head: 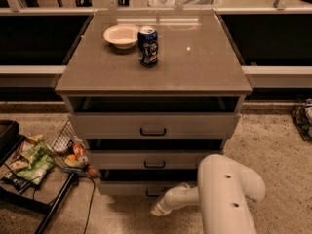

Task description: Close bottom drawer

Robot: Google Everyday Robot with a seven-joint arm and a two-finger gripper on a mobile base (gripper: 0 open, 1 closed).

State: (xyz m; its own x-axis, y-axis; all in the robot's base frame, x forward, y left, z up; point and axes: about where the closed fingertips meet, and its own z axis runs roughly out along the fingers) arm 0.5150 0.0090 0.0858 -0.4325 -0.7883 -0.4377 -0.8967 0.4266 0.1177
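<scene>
The bottom drawer (122,187) is the lowest of the three drawers in the grey-beige cabinet (195,77). It stands partly pulled out, with a dark gap above its slim front panel. Its small black handle (152,194) is in plain view. My white arm (224,194) reaches in from the lower right. My gripper (157,210) is at the arm's left end, low, just in front of the drawer's front panel and below the handle.
The top drawer (153,126) and the middle drawer (154,160) also stand slightly out. A white bowl (121,35) and a blue can (147,46) sit on the cabinet top. A wire basket (66,143), snack bags (31,160) and a black rack (29,201) are on the floor at left.
</scene>
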